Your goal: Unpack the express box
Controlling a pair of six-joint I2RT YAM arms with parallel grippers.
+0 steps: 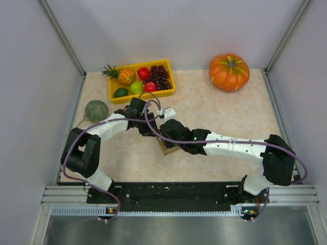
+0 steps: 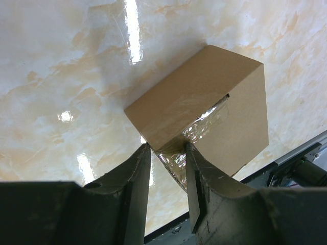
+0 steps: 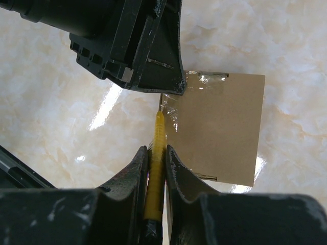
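Note:
The express box (image 1: 169,147) is a small brown cardboard box with clear tape along its seam, lying at the middle of the table. In the left wrist view my left gripper (image 2: 166,153) is closed on the taped corner of the box (image 2: 204,97). My right gripper (image 3: 157,153) is shut on a thin yellow cutter (image 3: 159,135), whose tip meets the taped left edge of the box (image 3: 219,127). The left gripper's body (image 3: 148,56) shows above that same edge. In the top view both grippers crowd over the box and hide most of it.
A yellow fruit tray (image 1: 113,95) holding a pineapple, grapes and other fruit stands at the back left. An orange pumpkin (image 1: 229,72) sits at the back right. A green melon (image 1: 96,110) lies at the left edge. Grey walls enclose the table.

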